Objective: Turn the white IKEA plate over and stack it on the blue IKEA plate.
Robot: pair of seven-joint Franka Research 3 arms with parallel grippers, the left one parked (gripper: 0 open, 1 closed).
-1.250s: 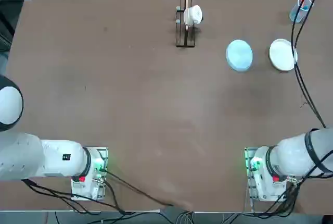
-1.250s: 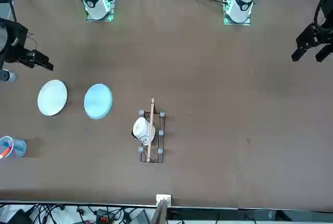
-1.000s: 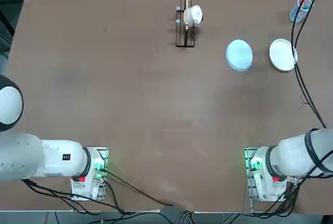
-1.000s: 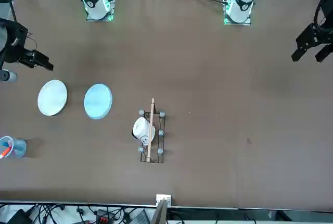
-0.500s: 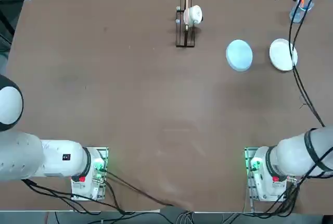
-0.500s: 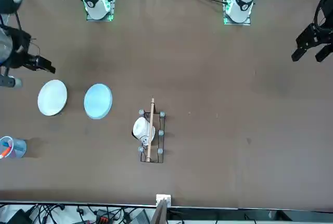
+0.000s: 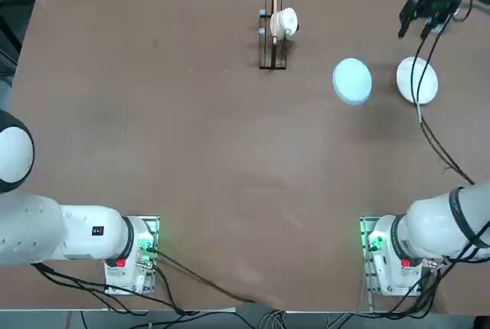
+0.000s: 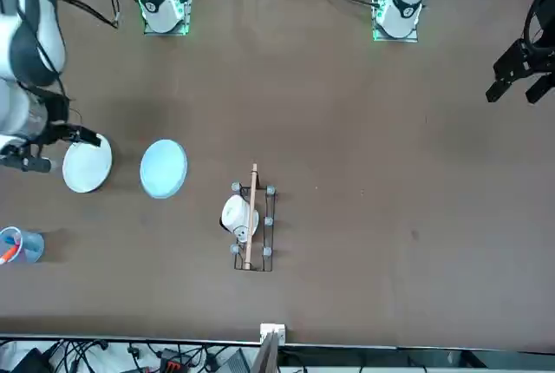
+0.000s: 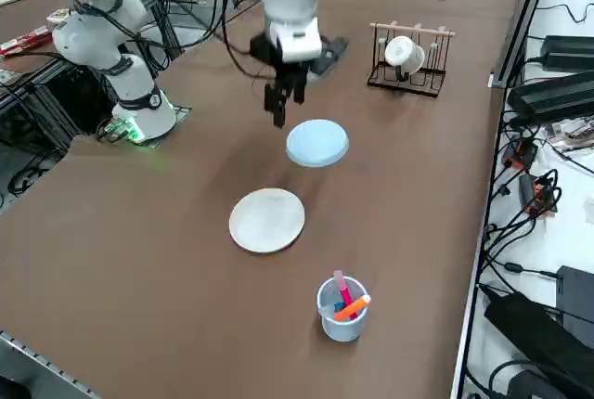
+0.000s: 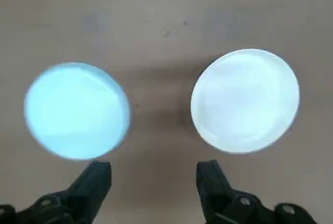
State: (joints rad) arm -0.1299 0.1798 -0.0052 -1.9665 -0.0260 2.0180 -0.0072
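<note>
White IKEA plate (image 7: 417, 82) lies flat on the brown table (image 7: 191, 138) at its far right, well out from the working arm's base, with the blue IKEA plate (image 7: 352, 81) just beside it on the left, the two apart and not touching; both seem to rest right way up, though how the white one's rim sits cannot be told for sure. Further left along the far edge stands a wooden rack (image 7: 272, 38) with a small white cup (image 7: 285, 21) on it, and in the far right corner, as the side view shows, a clear cup (image 9: 342, 308) of coloured pens. The right gripper (image 10: 151, 182) hangs in the air above the far edge of the gap between the plates, fingers spread apart and empty, touching nothing. I judge the task to be barely begun: no plate has been gripped, turned or stacked, so the grasp on the white plate's rim, the flip and the placing onto the blue one are all left
</note>
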